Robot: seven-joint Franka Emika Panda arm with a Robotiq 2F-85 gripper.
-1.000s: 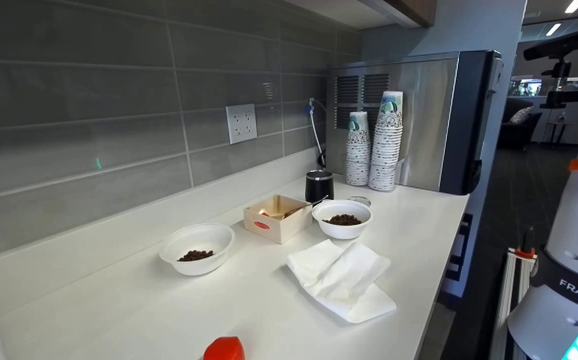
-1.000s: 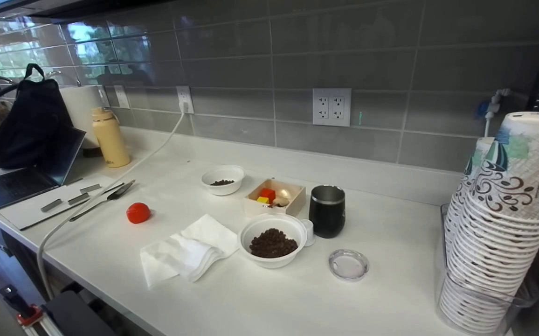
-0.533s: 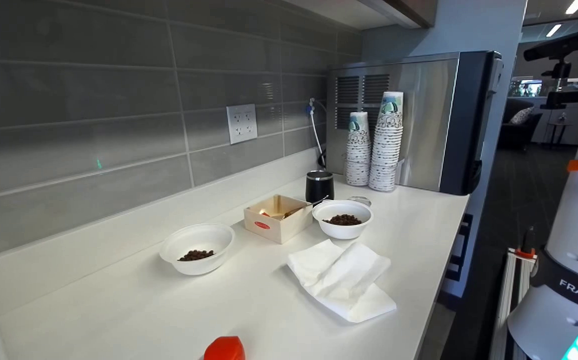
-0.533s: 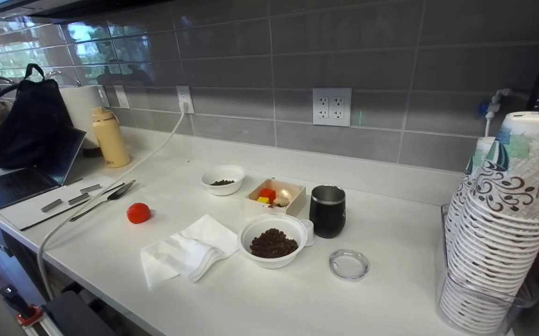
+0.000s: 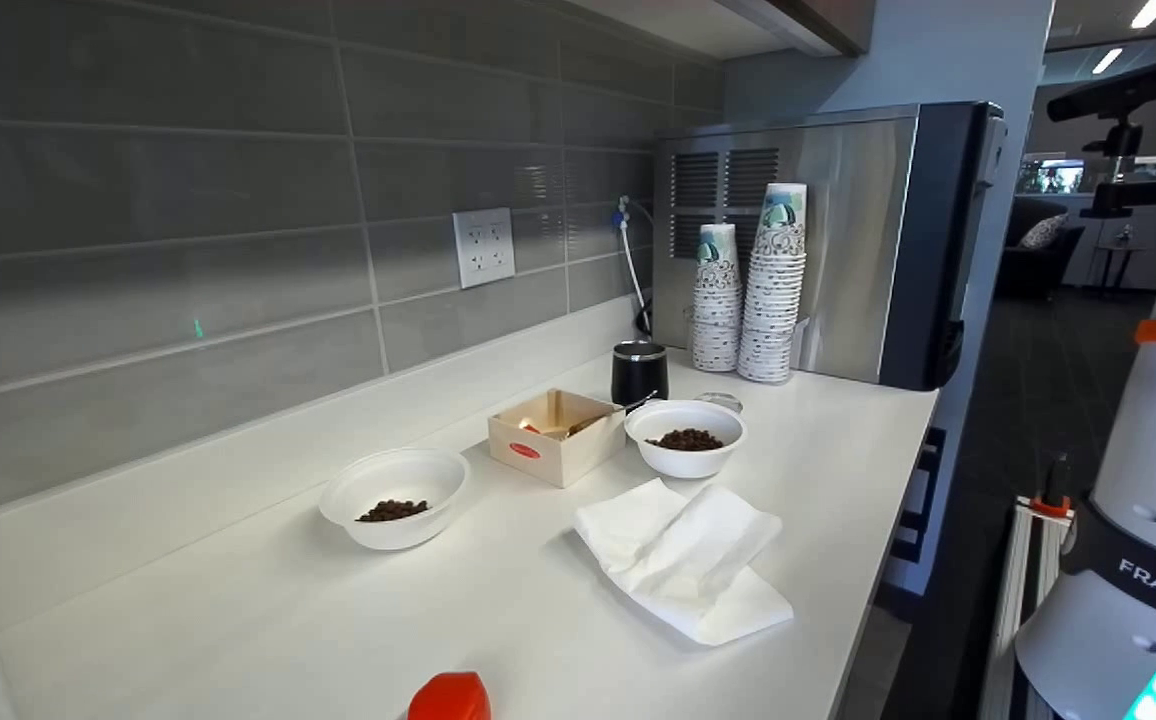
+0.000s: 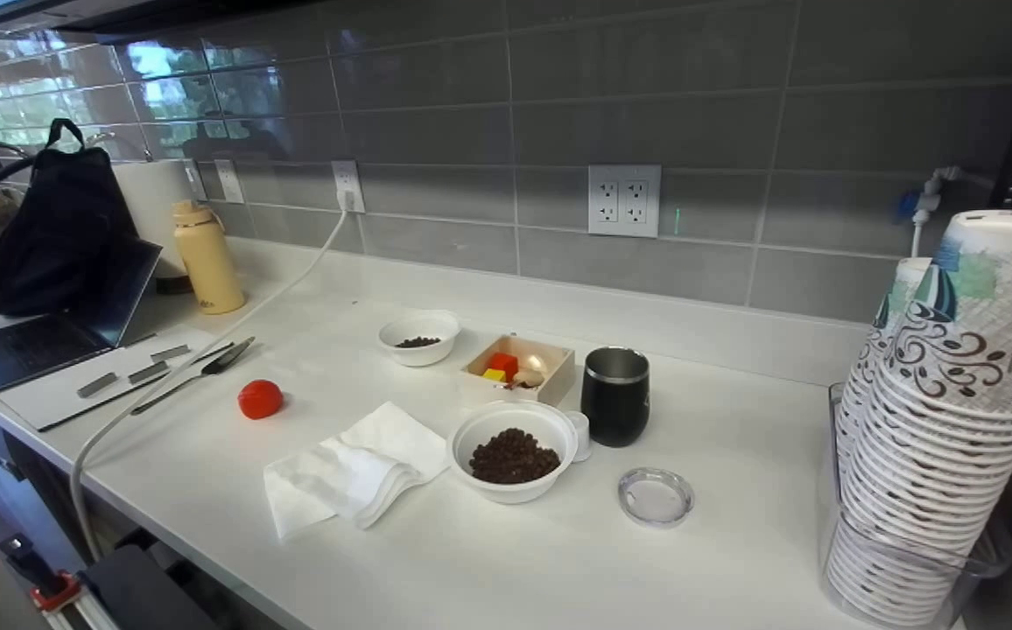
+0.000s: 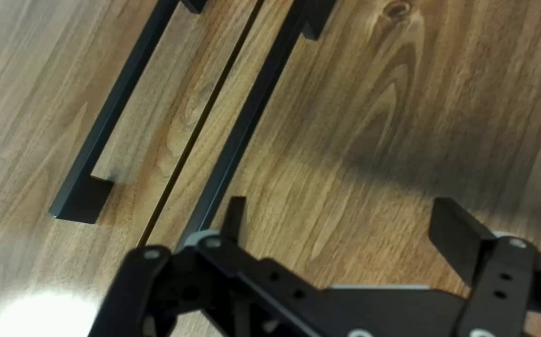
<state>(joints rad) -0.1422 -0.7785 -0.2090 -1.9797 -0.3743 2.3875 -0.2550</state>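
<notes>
Black, square-edged bar handles (image 7: 247, 128) slant over glossy brown wood-grain panels (image 7: 392, 135) in my wrist view; my pincer (image 7: 338, 213) stands spread wide, panel showing between its fingers (image 7: 460, 238); one side overlaps a handle, whether touching I cannot tell; in an exterior view, round white bowls (image 6: 510, 493) on the white table (image 6: 734, 560) hold brown pellets (image 6: 515, 455); a pale wooden box (image 6: 558, 381) between them holds a red block (image 6: 503, 361) and a yellow block (image 6: 495, 375).

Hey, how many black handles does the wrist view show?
2. One handle is left of the dark seam, the other handle right of it, its lower end hidden behind the tool. Others may lie out of frame.
</notes>
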